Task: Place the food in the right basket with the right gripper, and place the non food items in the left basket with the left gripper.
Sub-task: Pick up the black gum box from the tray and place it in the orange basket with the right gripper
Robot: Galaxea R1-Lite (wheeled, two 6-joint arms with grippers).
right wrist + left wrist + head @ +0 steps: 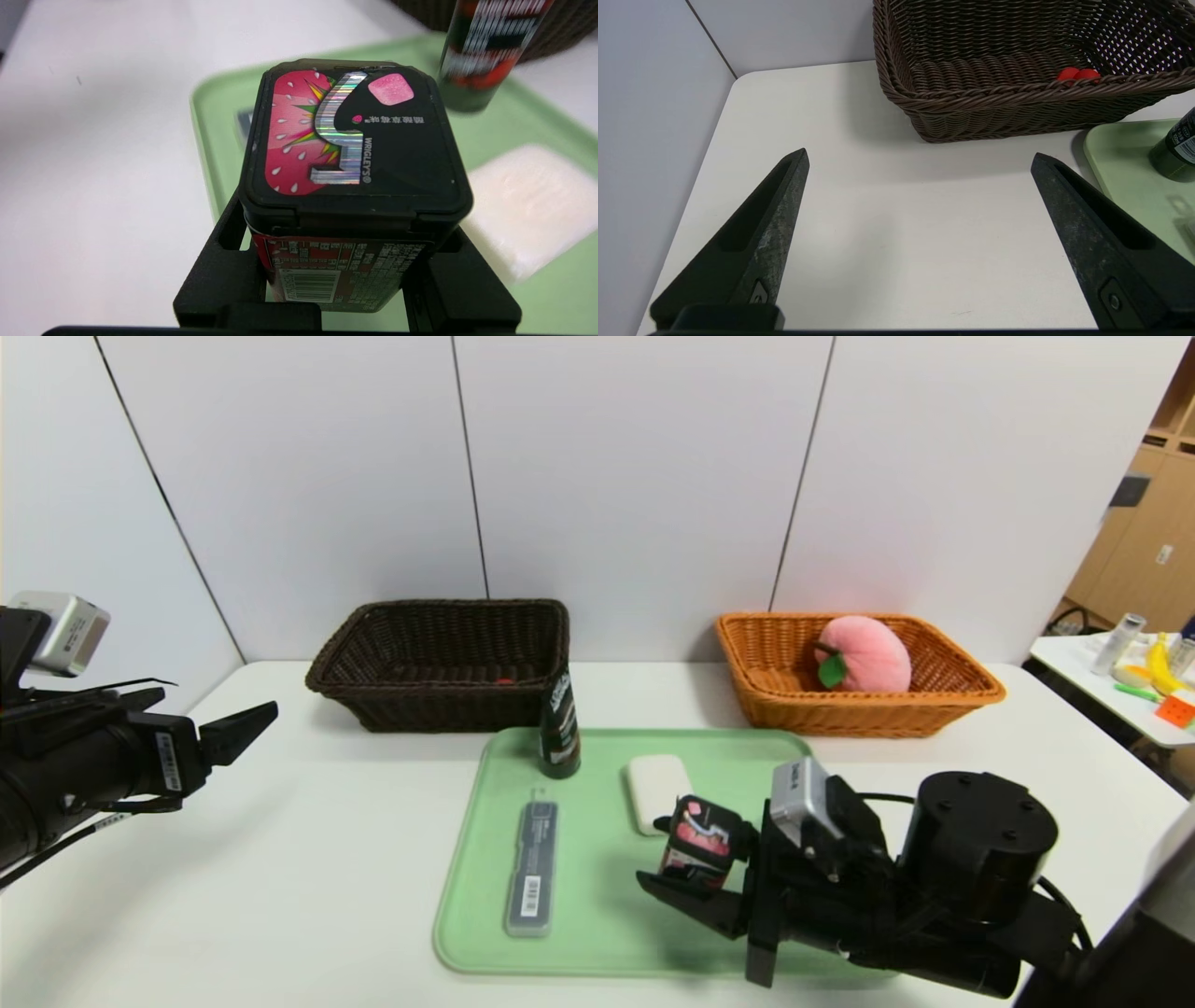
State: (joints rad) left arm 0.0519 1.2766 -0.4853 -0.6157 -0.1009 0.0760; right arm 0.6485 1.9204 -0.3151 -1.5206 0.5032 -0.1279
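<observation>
Head view first: the right gripper [695,863] is over the near right part of the green tray [597,933], and it has the gum box [698,840] pinched between its fingers, red and black label facing up. Just behind the box on the tray lies the white soap bar [655,791]. A dark bottle [559,728] stands upright at the tray's far edge, and a long grey case [532,867] lies flat along the tray's left side. Back by the wall, the orange basket [934,705] on the right holds a pink plush peach [864,653]; the brown basket [373,695] sits on the left. The left gripper [238,733] hangs over the table's left side, well apart from the tray.

Left wrist view now: the left gripper's fingers [770,233] are spread wide with only white table [887,224] between them. Ahead is the brown basket [971,102], something small and red [1076,74] showing inside it, and the tray's corner [1115,172] with the bottle's base [1174,151].

Right wrist view to finish: the gum box [350,154] fills the frame, clamped on both sides by the black fingers [219,275], strawberry artwork and barcode in plain sight. Beyond it, the soap bar [528,200] and the blurred bottle [486,51] rest on the tray [210,121].
</observation>
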